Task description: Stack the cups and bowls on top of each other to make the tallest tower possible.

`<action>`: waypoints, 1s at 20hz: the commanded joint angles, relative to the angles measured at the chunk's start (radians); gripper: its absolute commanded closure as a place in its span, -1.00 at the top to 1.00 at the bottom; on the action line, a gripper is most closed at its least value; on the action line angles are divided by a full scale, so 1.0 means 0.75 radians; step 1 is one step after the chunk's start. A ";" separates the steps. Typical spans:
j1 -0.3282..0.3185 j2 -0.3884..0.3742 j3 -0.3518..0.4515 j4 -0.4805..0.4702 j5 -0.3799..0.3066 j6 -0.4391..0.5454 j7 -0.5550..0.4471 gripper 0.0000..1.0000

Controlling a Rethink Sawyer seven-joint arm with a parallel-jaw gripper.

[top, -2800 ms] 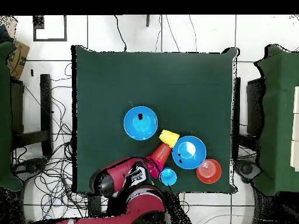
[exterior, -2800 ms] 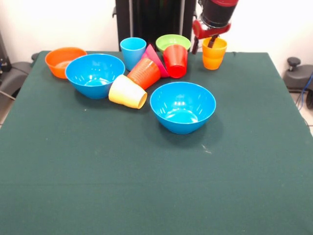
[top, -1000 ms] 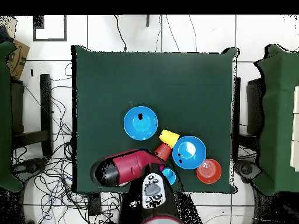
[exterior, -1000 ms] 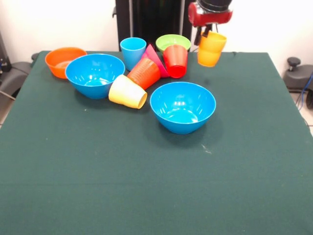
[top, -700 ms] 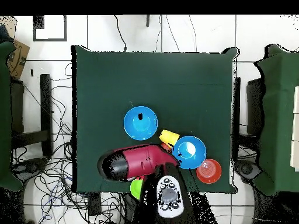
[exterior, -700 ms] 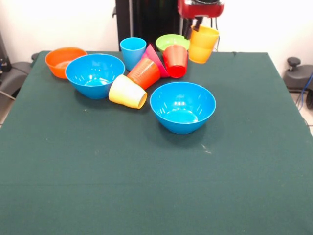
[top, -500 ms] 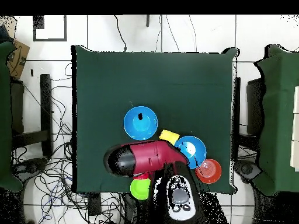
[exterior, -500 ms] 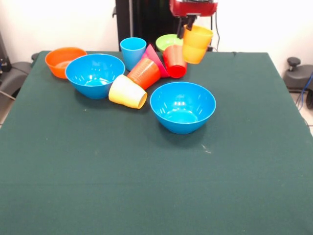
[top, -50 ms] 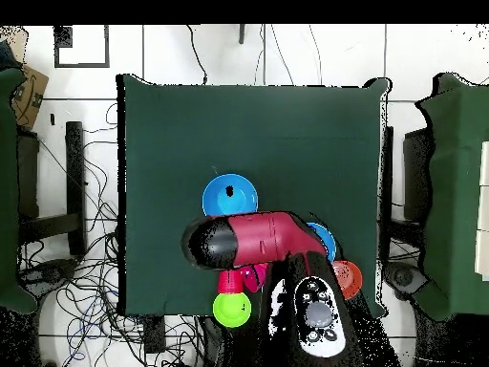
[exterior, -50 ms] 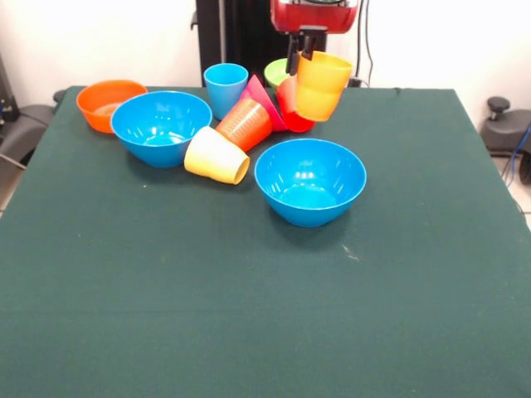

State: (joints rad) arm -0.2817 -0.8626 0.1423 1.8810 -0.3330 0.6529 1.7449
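Observation:
My gripper [exterior, -50 ms: 300, 55] hangs at the top of the front view, shut on the rim of the yellow-orange cup [exterior, -50 ms: 320, 84]. That cup is tilted and held clear of the table, in front of the red cup [exterior, -50 ms: 286, 96], which it partly hides. Left of them stand a light blue cup [exterior, -50 ms: 226, 88] and a pink-red bowl [exterior, -50 ms: 260, 98] on its edge. An orange cup [exterior, -50 ms: 246, 124] and a pale yellow cup [exterior, -50 ms: 216, 155] lie on their sides. Two blue bowls [exterior, -50 ms: 162, 126] [exterior, -50 ms: 310, 180], an orange bowl [exterior, -50 ms: 108, 102] and a lime-green bowl [exterior, -50 ms: 277, 70] sit upright. No tower stands.
In the overhead view the red arm [top, -50 ms: 250, 242] covers most of the cluster. Only one blue bowl [top, -50 ms: 229, 195], the lime-green bowl [top, -50 ms: 231, 309] and part of the orange bowl [top, -50 ms: 348, 277] show well. The green table [exterior, -50 ms: 265, 315] spreads wide toward the front edge.
The gripper has lifted the yellow-orange cup off the table and carried it left in the front view, from beside the red cup to in front of it. The arm swung across the cluster overhead.

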 commanded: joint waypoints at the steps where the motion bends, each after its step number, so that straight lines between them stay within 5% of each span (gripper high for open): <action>1: -0.021 0.010 0.144 -0.111 0.014 0.140 -0.104 -1.00; 12: -0.074 0.002 0.174 -0.117 -0.018 0.128 -0.132 -1.00; 20: -0.076 0.107 0.170 -0.179 -0.072 0.115 -0.119 -1.00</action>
State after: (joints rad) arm -0.3310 -0.8489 0.1935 1.8077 -0.3342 0.6711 1.7449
